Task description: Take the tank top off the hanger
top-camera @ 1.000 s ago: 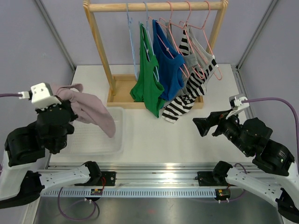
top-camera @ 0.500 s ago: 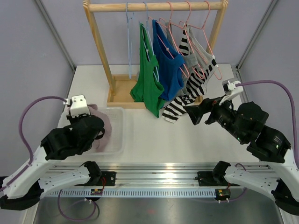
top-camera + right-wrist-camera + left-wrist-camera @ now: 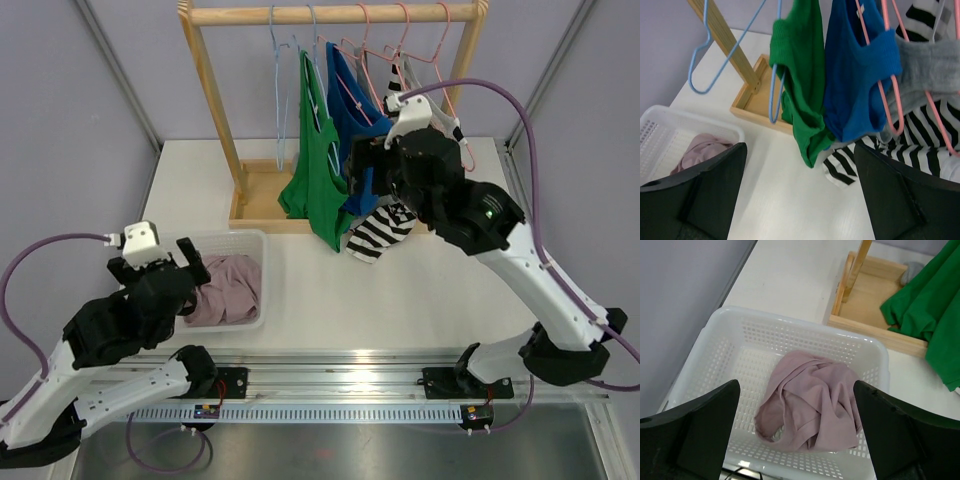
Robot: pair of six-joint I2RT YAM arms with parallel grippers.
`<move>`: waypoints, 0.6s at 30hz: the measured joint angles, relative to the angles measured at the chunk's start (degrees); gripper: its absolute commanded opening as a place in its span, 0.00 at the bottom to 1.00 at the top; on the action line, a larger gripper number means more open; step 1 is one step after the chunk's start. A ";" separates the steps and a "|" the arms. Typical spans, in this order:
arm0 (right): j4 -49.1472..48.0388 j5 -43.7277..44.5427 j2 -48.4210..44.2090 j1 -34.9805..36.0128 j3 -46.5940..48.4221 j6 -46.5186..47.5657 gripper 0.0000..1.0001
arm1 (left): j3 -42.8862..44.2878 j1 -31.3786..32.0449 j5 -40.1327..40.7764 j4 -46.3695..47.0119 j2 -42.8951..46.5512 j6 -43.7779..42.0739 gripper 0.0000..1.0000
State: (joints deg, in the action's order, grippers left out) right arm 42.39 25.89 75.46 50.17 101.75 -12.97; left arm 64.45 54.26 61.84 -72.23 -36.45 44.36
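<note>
On the wooden rack (image 3: 215, 100) hang a green tank top (image 3: 318, 170) on a blue hanger (image 3: 772, 100), a blue tank top (image 3: 362, 140) on a pink hanger (image 3: 880, 75), and grey (image 3: 935, 75) and striped (image 3: 385, 228) tops. My right gripper (image 3: 800, 147) is open just in front of the green and blue tops, holding nothing. A crumpled mauve tank top (image 3: 812, 405) lies in the white basket (image 3: 790, 322). Above it, my left gripper (image 3: 796, 385) stands open and empty.
An empty blue hanger (image 3: 280, 100) hangs at the rack's left end. The rack's wooden base tray (image 3: 262, 190) sits just beyond the basket. The striped top's hem rests on the white table (image 3: 420, 290). Purple walls close in on both sides.
My left gripper opened and let the mauve top fall into the basket. My right arm swung up from the table's right side to the hanging tops.
</note>
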 measured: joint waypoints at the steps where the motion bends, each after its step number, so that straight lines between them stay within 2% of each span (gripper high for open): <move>1: 0.94 0.20 2.56 -0.24 3.15 0.39 0.86 | -1.01 -0.04 -0.33 1.14 2.05 -0.98 0.99; 4: 3.21 -0.26 10.58 -2.08 14.73 1.27 0.72 | -3.63 -0.15 -2.21 4.83 6.97 -4.02 0.99; 14: 8.26 -3.13 34.18 -6.78 46.62 4.81 0.72 | -5.97 -0.20 -6.56 10.34 6.97 -8.68 0.99; 18: 8.02 -4.42 38.97 -7.87 50.10 6.23 0.61 | -5.99 -0.20 -7.63 10.82 5.09 -9.31 0.99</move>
State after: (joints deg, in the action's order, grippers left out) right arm 50.41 21.47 114.43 42.30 151.85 -6.74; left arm 58.46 54.06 54.22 -61.41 -31.35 35.05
